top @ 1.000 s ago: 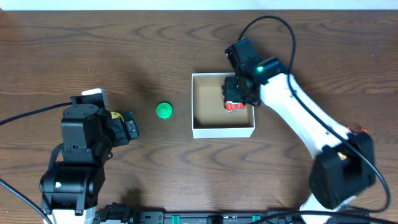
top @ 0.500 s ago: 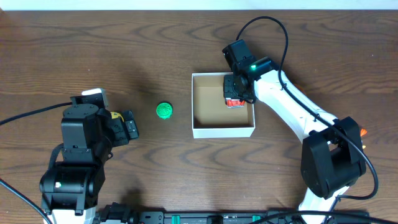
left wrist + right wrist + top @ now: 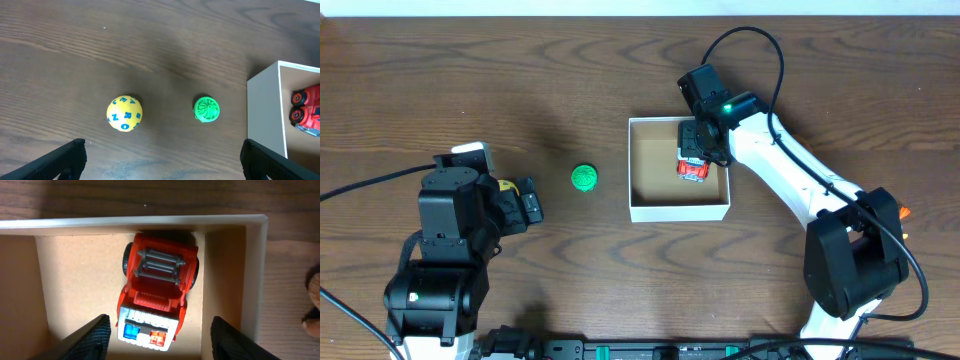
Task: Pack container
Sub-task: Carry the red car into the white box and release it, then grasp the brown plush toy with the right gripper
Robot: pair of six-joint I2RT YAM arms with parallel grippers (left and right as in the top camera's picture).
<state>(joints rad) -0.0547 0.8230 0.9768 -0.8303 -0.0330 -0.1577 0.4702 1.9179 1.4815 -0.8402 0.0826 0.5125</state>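
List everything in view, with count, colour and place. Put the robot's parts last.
table: one, dark brown wood, under everything
box: one, white walls and tan bottom, right of the table's middle
truck: one, red with a grey end, inside the box by its right wall
green toy: one, green, round, on the table left of the box
yellow ball: one, yellow with blue letters, on the table left of the green toy
left claw: one, black, open and holding nothing, left of the green toy
right claw: one, black, open, over the truck with a finger on either side
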